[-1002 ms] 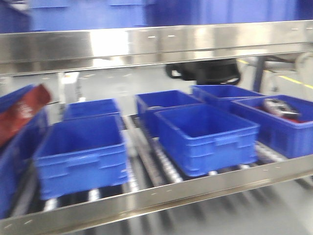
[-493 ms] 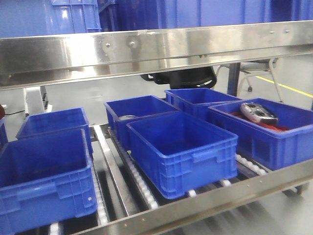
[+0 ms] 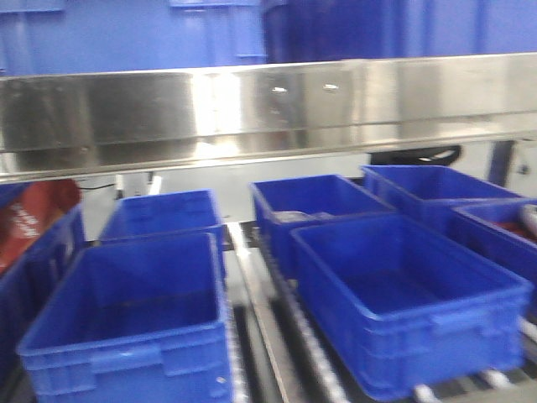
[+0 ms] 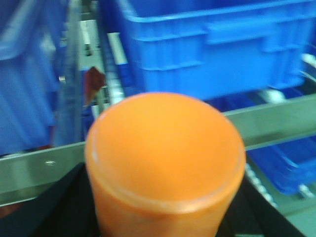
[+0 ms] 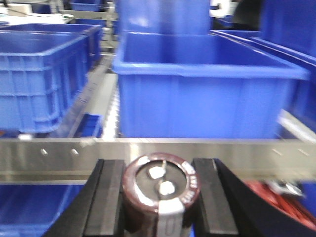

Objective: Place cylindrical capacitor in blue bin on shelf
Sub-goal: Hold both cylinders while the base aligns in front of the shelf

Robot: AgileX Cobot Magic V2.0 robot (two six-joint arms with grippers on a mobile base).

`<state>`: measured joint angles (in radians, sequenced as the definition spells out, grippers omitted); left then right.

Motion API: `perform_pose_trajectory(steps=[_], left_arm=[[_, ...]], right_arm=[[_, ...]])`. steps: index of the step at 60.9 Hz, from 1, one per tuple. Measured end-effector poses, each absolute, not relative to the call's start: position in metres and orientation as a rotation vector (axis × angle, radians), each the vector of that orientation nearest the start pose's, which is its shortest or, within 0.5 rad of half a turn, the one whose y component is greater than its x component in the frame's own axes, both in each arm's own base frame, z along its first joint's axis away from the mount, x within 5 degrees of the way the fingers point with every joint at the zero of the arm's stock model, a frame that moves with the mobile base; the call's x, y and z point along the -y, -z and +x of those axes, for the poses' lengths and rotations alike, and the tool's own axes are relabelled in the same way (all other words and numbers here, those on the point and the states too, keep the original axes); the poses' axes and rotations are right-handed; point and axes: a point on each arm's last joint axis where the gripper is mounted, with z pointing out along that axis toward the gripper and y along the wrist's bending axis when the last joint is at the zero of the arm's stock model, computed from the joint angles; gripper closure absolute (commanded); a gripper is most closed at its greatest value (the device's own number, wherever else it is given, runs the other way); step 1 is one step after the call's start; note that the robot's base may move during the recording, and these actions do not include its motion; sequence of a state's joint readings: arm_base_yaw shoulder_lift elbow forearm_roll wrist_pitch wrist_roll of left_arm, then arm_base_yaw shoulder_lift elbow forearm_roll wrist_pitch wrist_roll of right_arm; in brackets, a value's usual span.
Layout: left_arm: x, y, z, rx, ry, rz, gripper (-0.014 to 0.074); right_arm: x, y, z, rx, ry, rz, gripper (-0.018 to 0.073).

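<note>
Exterior front view: the shelf is shown with its mirror-like upper rail across the frame, and several open blue bins are seen on the roller tier below, among them a front-left bin and a front-right bin; a red bag is glimpsed at the far left, and neither arm is visible. Left wrist view: the frame is filled by an orange cylinder flanked by dark parts of the left gripper; whether its jaws are closed on the cylinder cannot be told. Right wrist view: the cylindrical capacitor is shown upright, terminals upward, clamped between the two black fingers of the right gripper. It is held on the near side of the front rail, with a blue bin beyond. The step in hand is judged to be the approach to the shelf. For the next move, the capacitor would have to be lifted over the rail and the bin wall, carried forward, and only then released.
</note>
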<state>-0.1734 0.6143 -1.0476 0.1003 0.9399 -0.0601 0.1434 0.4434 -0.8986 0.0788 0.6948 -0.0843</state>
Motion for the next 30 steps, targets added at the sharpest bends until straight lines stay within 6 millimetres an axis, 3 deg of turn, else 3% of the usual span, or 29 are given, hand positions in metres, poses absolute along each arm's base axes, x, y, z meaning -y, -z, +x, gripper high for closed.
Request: perform_pose_trajectory(steps=[30], left_arm=[[0.0066,-0.4243,0.0811,-1.983,0.03,0.119,0.0708]], right_arm=[[-0.0124,-0.4136,0.0535,-1.714,-0.132,-0.181,0.0721]])
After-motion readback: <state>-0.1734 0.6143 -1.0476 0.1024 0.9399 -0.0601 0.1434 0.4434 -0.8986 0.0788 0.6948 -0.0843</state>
